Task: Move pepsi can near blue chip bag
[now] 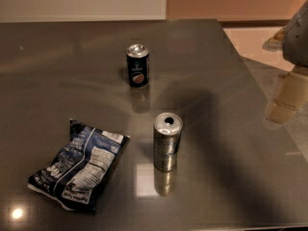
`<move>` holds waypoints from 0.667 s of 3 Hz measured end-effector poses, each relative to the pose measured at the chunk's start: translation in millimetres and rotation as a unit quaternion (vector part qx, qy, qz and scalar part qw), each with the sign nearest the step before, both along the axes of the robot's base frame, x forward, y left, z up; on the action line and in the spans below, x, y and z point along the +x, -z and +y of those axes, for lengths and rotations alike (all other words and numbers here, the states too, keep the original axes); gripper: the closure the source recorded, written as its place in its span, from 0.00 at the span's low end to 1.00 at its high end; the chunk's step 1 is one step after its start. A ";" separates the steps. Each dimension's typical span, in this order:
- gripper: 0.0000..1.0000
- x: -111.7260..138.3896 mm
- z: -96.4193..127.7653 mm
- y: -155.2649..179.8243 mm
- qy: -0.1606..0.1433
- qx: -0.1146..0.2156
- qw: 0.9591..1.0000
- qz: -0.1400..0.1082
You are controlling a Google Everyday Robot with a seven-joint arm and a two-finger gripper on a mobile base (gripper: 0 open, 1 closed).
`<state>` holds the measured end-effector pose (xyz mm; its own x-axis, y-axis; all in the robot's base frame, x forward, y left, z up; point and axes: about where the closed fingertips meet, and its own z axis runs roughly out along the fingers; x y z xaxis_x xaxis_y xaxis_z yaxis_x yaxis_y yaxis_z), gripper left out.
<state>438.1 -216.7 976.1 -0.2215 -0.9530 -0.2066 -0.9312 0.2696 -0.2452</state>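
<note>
Pincer (285, 99) beside right edge of table (231, 177).

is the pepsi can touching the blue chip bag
No, the pepsi can stands at the back, well apart from the blue chip bag at front left; the gripper is at the right edge.
</note>
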 end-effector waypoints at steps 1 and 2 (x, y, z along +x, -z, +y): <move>0.00 0.4 0.3 -0.5 0.000 0.000 1.000 -0.001; 0.00 19.7 3.4 -0.5 -0.001 0.010 1.000 -0.004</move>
<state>457.9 -213.2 976.6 -0.2173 -0.9493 -0.2271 -0.9298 0.2721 -0.2478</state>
